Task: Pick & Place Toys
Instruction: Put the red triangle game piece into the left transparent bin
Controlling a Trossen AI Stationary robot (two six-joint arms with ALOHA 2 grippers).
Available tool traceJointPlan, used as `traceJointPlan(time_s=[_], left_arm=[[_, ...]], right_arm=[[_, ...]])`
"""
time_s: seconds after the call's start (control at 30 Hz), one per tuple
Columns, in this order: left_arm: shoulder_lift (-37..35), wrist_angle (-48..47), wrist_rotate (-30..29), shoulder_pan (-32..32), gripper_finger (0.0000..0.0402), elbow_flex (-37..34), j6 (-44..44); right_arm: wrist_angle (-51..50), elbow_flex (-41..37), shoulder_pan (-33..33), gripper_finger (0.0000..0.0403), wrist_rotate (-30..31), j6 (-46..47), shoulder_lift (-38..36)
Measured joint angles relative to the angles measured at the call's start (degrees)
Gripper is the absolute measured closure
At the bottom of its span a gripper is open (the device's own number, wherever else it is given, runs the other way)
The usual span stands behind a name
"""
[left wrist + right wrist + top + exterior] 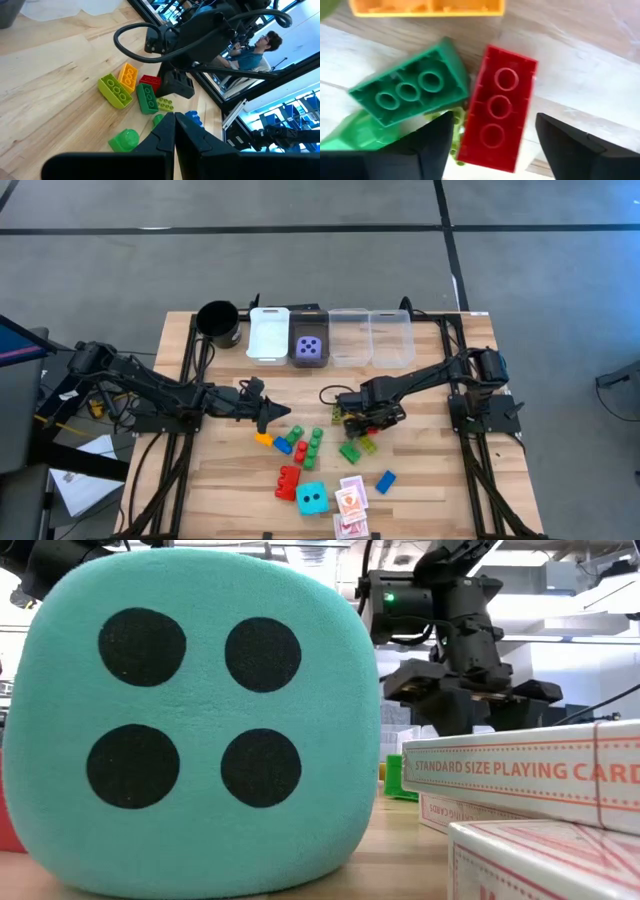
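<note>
You're sitting right over the little heap of bricks toward the right side of the table (230,490), and your right gripper (492,145) is straddling the red brick (499,107), one finger on each side of it, spread and not yet touching it as far as I can tell. Here's the worry: the dark green brick (410,87) is lying tilted and pressing right up against the red one's long side, so the finger on that side (432,142) is going into a very tight slot. I'm thinking it could land on the green brick's corner, or pinch both bricks together, and then you're lifting two or flicking one away. There's also a lighter green brick (350,135) tucked under that same finger's side and an orange brick (425,7) just beyond, so any shove could be scattering the whole heap. The red brick is sitting skewed to your fingers too, so it may be twisting as they squeeze. Your left gripper (174,131) is waiting clenched and empty near the middle of the table, pointing at the same heap, so it's fairly close by. Farther on, the purple die (310,348) is already lying in the dark bin (296,330) at the far edge, between the white bin (268,332) and the clear bins (370,337). The cyan die (311,499) and the card packs (351,510) are still lying out by the near edge.
</note>
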Motion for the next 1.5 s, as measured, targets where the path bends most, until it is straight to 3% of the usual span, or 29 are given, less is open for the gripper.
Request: traceJointPlan(time_s=[0.3,0.5,0.73,0.93,1.17,1.3,1.5], left_arm=[[0.0,0.0,0.0,0.0,0.0402,0.0,1.8],[0.0,0.0,0.0,0.0,0.0402,0.0,1.8],[0.0,0.0,0.0,0.0,0.0402,0.0,4.8],[0.0,0.0,0.1,0.0,0.0402,0.0,5.9],[0.0,0.0,3.1,0.0,0.0402,0.0,6.0],[0.0,0.0,4.6,0.0,0.0402,0.0,6.0],[0.0,0.0,4.9,0.5,0.0402,0.0,6.0]], right_arm=[[-0.9,0.0,-0.2,0.0271,1.3,-0.5,0.0],[-2.1,0.6,-0.2,0.0267,1.7,-1.9,0.1],[-16.2,9.5,-0.6,0.0267,2.9,-7.4,0.1],[-27.4,22.2,-2.5,0.0267,14.3,-7.1,0.1],[-31.9,32.8,-6.8,0.0263,35.2,-3.1,0.1],[-28.5,35.1,-10.1,0.0265,44.6,-6.3,0.0],[-15.2,35.3,-17.6,0.0264,47.3,-19.4,0.3]])
